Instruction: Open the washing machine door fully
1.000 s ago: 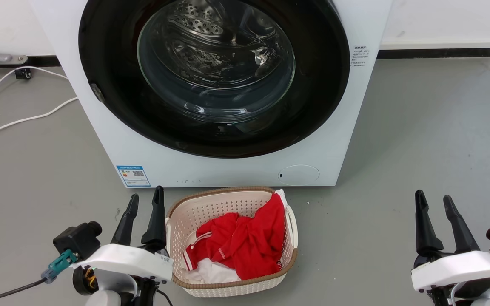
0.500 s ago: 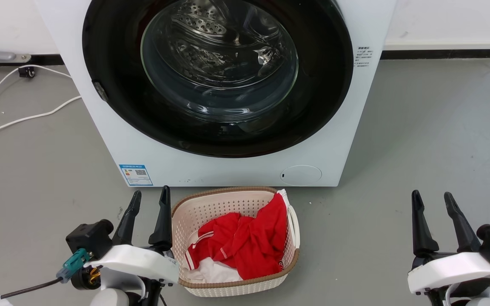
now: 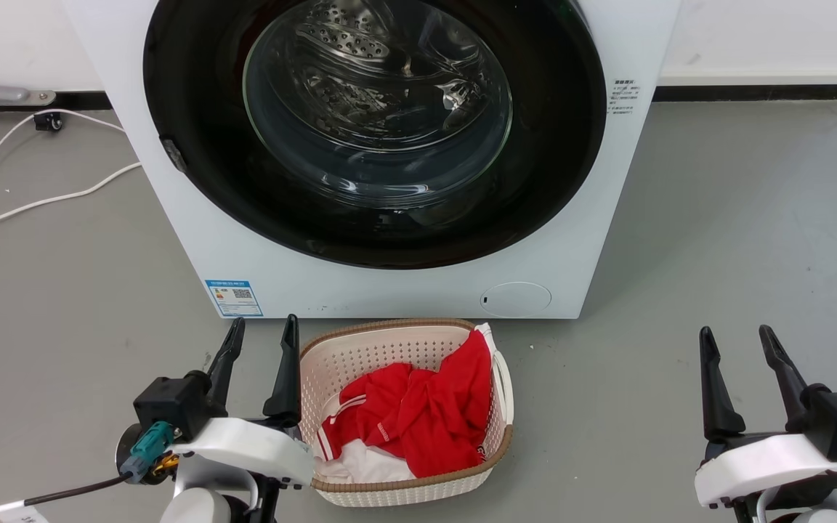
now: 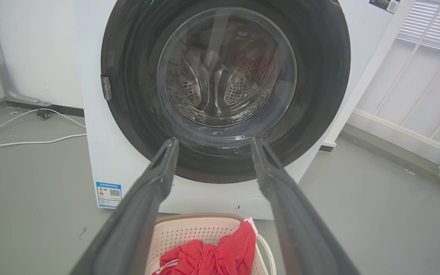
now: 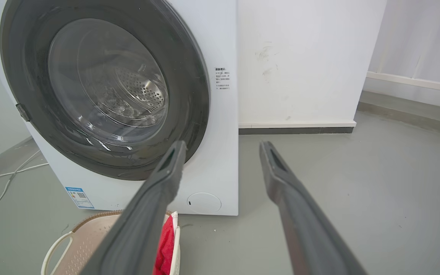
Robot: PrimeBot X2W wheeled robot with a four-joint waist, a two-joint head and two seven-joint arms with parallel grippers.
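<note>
Sitting shut on the washing machine (image 3: 360, 290), the washing machine door (image 3: 377, 131) is ahead of the left pincer (image 3: 264, 325) and the right pincer (image 3: 734, 330), apart from both. Both pincers are spread open and hold nothing. I think all the opening is left.

The right gripper (image 5: 223, 145) hangs above the grey floor with its two dark fingers spread and nothing between them, well short of the washing machine (image 5: 220, 160). The washing machine door (image 5: 105, 89) sits flush against the white front. Below it, a pale basket (image 5: 78, 244) with red cloth (image 5: 166, 244) stands just before the round flap (image 5: 204, 203).
</note>
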